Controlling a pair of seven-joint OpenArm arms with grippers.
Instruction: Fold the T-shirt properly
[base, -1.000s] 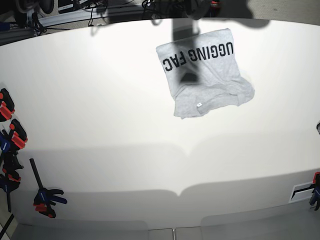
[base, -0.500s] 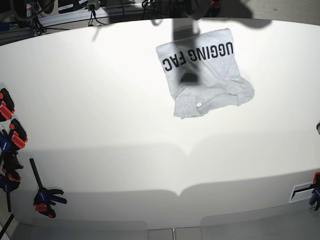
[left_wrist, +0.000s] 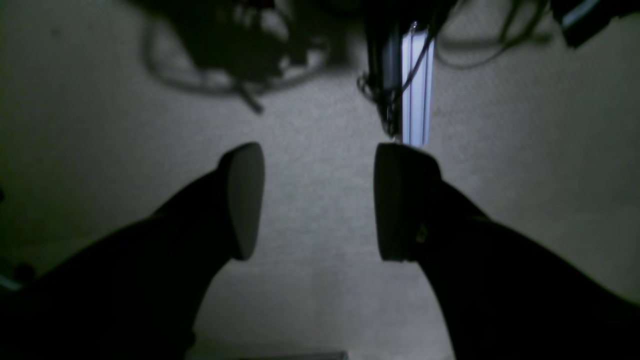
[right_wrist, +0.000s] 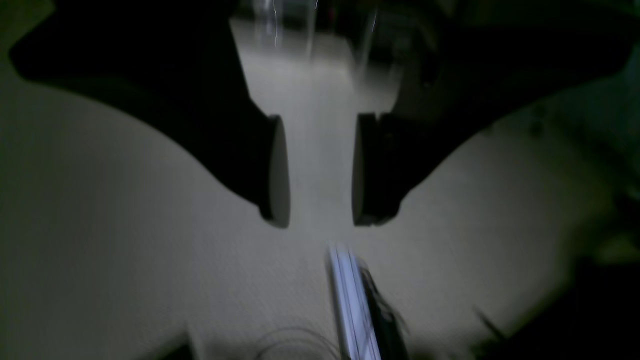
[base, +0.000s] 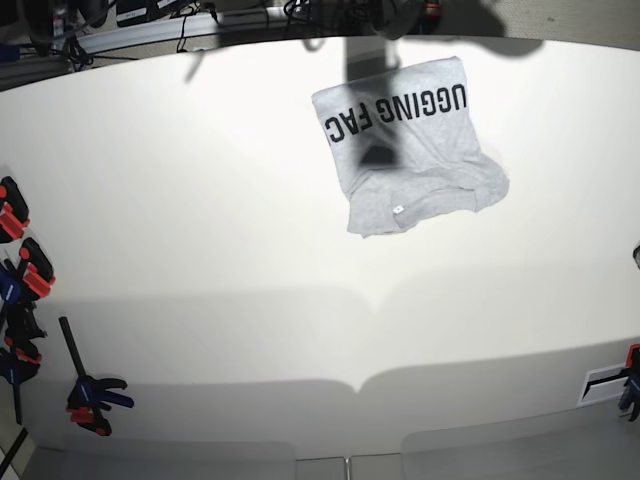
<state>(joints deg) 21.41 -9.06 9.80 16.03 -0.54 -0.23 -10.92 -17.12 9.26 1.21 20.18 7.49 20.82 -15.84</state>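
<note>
The light grey T-shirt (base: 410, 150) lies folded into a compact shape at the far middle-right of the white table (base: 200, 250), lettering side up, with a small white tag (base: 398, 210) near its front edge. My left gripper (left_wrist: 317, 200) is open and empty over a dim carpeted floor. My right gripper (right_wrist: 320, 170) is open and empty, also over the floor. Neither gripper shows in the base view, and the shirt is in neither wrist view.
Red and blue clamps (base: 25, 270) sit along the table's left edge, one (base: 92, 392) at the front left. Another clamp (base: 630, 380) is at the right edge. Cables and a metal rail (left_wrist: 415, 85) lie on the floor behind the table.
</note>
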